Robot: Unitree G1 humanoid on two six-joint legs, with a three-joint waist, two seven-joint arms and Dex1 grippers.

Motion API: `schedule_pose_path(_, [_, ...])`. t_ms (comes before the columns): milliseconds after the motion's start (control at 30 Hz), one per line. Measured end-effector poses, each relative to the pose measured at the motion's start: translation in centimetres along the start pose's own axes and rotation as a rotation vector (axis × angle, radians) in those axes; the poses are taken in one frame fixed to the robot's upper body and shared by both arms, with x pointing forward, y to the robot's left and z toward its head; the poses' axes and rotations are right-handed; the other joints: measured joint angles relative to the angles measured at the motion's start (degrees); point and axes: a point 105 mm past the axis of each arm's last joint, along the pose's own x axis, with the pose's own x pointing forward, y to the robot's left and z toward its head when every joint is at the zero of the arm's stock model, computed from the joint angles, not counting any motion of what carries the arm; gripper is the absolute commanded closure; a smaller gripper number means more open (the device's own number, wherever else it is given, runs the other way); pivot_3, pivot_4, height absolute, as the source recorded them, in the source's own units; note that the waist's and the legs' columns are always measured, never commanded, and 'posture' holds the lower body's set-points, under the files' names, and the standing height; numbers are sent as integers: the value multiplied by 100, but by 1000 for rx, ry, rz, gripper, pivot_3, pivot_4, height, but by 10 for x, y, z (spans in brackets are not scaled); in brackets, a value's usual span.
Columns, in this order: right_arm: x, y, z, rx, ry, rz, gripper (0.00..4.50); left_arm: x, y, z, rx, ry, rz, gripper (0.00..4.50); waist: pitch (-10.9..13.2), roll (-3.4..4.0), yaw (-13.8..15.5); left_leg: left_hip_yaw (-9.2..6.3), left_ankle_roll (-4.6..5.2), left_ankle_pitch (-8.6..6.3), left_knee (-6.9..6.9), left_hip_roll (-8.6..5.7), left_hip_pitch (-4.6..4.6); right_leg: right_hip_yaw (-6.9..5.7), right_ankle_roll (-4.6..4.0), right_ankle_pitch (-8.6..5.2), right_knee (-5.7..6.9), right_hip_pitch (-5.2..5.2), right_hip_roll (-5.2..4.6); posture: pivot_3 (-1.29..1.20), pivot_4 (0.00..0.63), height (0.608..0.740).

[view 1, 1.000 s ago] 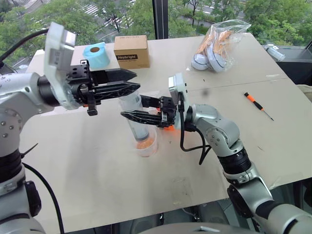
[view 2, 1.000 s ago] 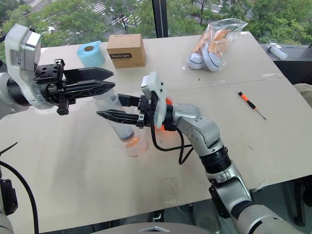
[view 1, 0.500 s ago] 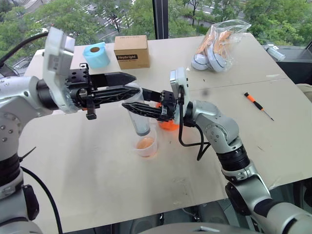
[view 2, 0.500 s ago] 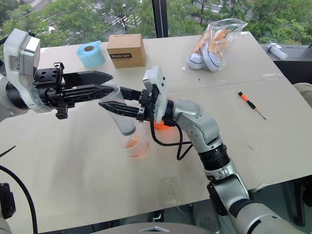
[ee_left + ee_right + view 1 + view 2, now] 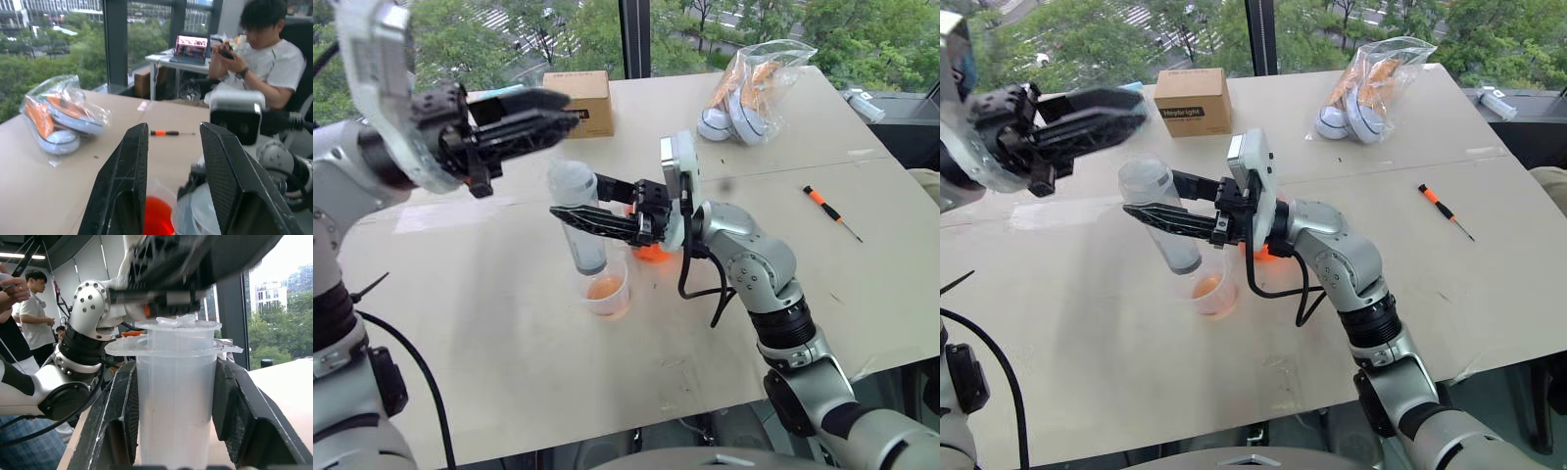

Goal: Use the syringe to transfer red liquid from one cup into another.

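Right gripper clamps the syringe upright by its barrel; left gripper hangs above it, jaws open and empty.

The syringe's lower end sits just above the small tapered cup, which holds a shallow pool of orange-red liquid. The handled measuring cup with red liquid stands behind the right gripper's wrist. Bare tabletop spreads toward the near edge; a cardboard box, bagged shoes and screwdriver lie well apart.

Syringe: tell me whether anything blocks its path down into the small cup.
Nothing visible does. The syringe hangs upright in the right gripper, its lower end just above the open small cup of red liquid, with only air between.
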Motion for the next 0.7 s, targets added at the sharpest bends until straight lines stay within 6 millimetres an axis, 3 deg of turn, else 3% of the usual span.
schedule_pose_path(100, [-1,-3,10,75,-67,-16,2899,-5,7,10,0,-48,55,2819,0,0,-11,1,-1,0,0,0,0,0,0,0,1,0,-1,0,150,740])
schedule_pose_path(233, [-11,-15,33,139,-151,-73,2899,-17,18,9,-15,-50,134,2819,0,0,-7,1,-1,0,0,0,0,-1,0,0,0,0,-4,0,150,740])
schedule_pose_path(367, [-46,-41,67,90,-101,-210,2899,-38,33,-5,-22,-3,286,2819,2,2,22,2,0,0,-1,-3,0,-5,0,0,-6,1,-11,0,150,740])
schedule_pose_path(467, [-106,-56,83,56,119,-384,2899,-61,36,-38,-82,104,382,2819,4,-2,68,-2,2,-2,-11,-6,-11,-2,0,0,-20,0,-29,0,150,740])
schedule_pose_path(533, [-131,-54,81,71,234,-439,2899,-71,33,-52,-91,163,415,2819,3,-2,61,0,2,-2,-23,-2,-11,1,-1,0,-48,0,-34,0,150,740])
schedule_pose_path(700, [-206,-35,44,231,555,-577,2899,-107,9,-110,-132,417,485,2819,3,-1,0,22,2,-1,-74,7,-1,27,-3,-1,-90,-3,-40,0,150,740])
